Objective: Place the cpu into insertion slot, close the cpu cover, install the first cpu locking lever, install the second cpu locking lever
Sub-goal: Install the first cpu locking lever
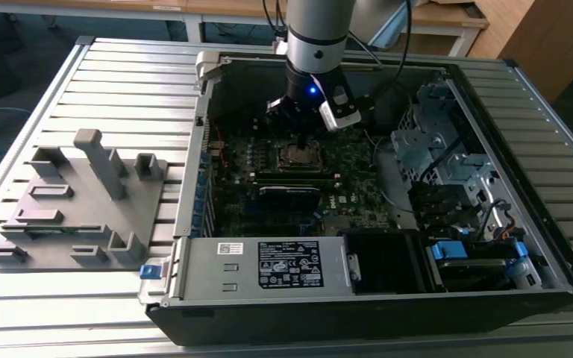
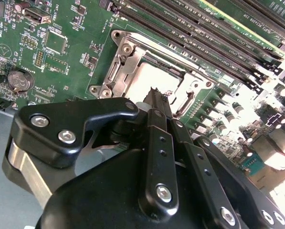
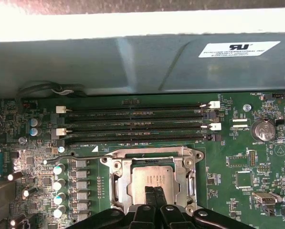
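Open computer case [image 1: 555, 246] on a slatted counter [image 1: 117, 67], exterior view. The gripper [image 3: 154, 190] stands over the insertion slot [image 3: 112, 164] at the motherboard's [image 3: 237, 157] centre. Its jaws are drawn together with nothing between them, tips on the cpu [image 3: 154, 177]. The cpu lies seated in the slot, and the cpu cover [image 3: 185, 176] lies flat around it. Memory slots [image 1: 289, 179] sit at the socket's 6 o'clock, the drive cage [image 1: 446, 156] at 3 o'clock and the power supply [image 1: 286, 265] further at 6 o'clock. A grey fixture [image 1: 77, 201] lies at the case's 9 o'clock.

Counts on the board [image 3: 228, 162]
One cpu [image 3: 152, 177], one cpu cover [image 3: 125, 180], eight memory slots [image 3: 132, 109], one coin battery [image 3: 264, 130], one gripper [image 3: 155, 192].
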Robot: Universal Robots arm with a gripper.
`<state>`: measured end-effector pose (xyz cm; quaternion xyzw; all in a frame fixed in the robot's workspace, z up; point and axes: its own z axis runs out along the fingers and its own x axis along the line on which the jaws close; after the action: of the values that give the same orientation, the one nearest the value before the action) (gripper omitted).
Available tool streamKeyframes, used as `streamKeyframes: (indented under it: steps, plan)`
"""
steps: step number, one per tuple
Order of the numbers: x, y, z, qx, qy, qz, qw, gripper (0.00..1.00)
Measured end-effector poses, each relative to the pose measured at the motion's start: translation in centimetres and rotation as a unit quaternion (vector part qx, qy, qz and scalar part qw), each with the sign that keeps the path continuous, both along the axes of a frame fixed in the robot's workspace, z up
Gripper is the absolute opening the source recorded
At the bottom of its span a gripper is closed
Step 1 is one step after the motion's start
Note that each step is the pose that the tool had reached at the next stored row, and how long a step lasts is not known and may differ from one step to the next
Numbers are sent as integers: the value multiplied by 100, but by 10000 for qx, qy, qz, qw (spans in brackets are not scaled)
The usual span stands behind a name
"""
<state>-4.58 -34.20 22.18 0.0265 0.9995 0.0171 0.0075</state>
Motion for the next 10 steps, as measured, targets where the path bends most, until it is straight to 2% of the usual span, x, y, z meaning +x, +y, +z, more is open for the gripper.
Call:
streamKeyframes:
  steps: [2,10]
  plan:
    - [0,0,45,0,0,0,10000,10]
    - [0,0,38,0,0,0,10000,10]
